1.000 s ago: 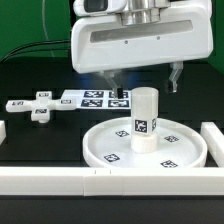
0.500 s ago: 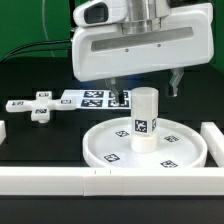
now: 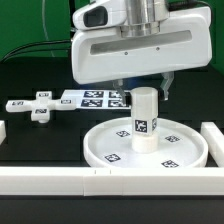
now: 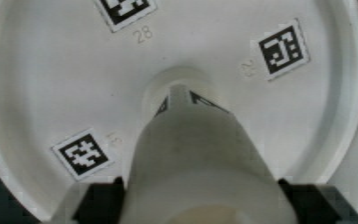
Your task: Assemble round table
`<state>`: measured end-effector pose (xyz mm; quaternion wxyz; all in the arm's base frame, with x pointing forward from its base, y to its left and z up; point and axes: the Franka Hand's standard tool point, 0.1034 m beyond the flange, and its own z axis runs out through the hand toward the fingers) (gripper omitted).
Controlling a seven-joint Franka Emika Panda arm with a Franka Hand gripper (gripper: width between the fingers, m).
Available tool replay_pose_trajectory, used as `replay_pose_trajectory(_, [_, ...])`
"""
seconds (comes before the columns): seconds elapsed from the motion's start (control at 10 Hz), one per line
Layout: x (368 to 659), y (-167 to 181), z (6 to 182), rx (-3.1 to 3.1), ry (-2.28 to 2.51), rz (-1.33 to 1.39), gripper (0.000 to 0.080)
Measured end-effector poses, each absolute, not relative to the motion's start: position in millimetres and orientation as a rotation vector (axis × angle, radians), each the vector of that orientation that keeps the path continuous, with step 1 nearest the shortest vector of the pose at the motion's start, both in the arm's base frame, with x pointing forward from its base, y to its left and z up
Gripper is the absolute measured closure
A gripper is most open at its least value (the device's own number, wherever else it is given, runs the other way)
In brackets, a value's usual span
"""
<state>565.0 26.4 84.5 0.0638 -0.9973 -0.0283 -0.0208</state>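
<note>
The large round rimmed disc (image 3: 110,145) lies flat on the black table. The short thick cylinder post (image 3: 146,120) stands upright at its centre. My gripper (image 3: 146,90) has closed on the post's top, one finger on each side of it. In the wrist view the post (image 4: 194,150) rises between my fingers (image 4: 101,200), with the disc (image 4: 87,80) and its tags below. The gripper (image 4: 202,205) holds the post. The small cross-shaped piece (image 3: 40,106) lies on the table at the exterior view's left.
The marker board (image 3: 92,98) lies behind the disc. Long white border rails run along the front (image 3: 50,182), at the exterior view's right (image 3: 212,135) and at its left (image 3: 3,130).
My gripper has come down toward the post; its fingers now reach the post's top on both sides. The disc, post and cross piece have not moved.
</note>
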Motion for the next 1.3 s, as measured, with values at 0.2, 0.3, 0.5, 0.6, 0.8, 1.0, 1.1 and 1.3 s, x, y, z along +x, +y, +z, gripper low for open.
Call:
replay_pose_trajectory(0.2, [565.0, 26.7, 84.5, -3.011, -0.042, -0.06, 0.0394])
replay_pose_trajectory(0.3, [565.2, 27.3, 84.4, -3.003, 0.123, -0.052, 0.0394])
replay_pose_trajectory(0.5, [564.9, 30.3, 84.2, -2.95, 0.486, -0.028, 0.0393])
replay_pose_trajectory(0.6, [564.4, 31.3, 83.9, -2.919, 0.625, -0.015, 0.0392])
replay_pose_trajectory(0.8, [563.4, 32.6, 83.0, -2.853, 0.875, -0.013, 0.0392])
replay_pose_trajectory(1.0, [561.6, 33.2, 83.2, -2.818, 0.986, -0.02, 0.0392])
replay_pose_trajectory(1.1, [561.5, 33.3, 83.1, -2.772, 1.097, -0.009, 0.0392])
replay_pose_trajectory(1.3, [561.1, 33.3, 82.9, -2.711, 1.227, 0.003, 0.0392])
